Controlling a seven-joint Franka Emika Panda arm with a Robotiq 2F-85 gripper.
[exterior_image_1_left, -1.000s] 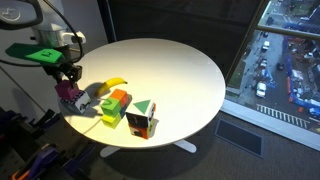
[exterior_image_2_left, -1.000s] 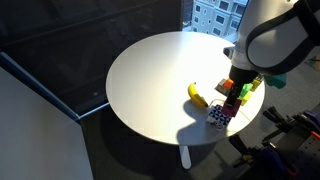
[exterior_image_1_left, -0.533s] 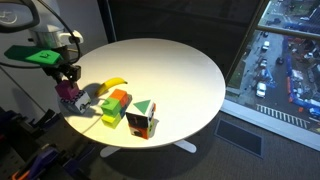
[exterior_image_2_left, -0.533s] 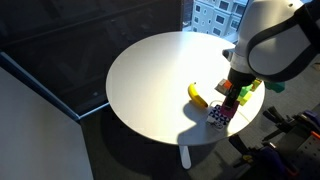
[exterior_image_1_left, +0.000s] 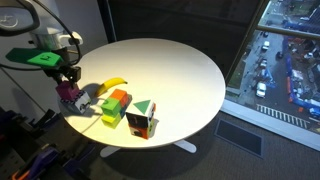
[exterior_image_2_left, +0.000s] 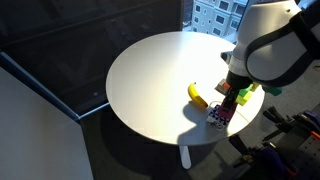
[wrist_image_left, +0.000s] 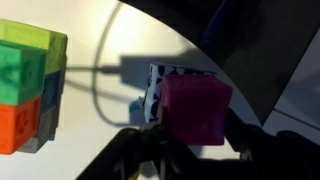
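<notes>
Magenta cube (wrist_image_left: 195, 110), upright, at table (wrist_image_left: 130, 40) edge

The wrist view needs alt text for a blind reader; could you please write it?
A magenta cube sits mid-frame between the fingers of the gripper, with a black-and-white speckled block beside it. At the left edge stands a stack of green and orange blocks, all on a white table.

High-rise office or lab room. Landmark: round white table (exterior_image_1_left: 170, 70). Beside table, low window (exterior_image_1_left: 285, 60) onto city street far below. Under table, dark floor (exterior_image_1_left: 250, 140). At table edge, robot arm (exterior_image_2_left: 272, 40).
</notes>
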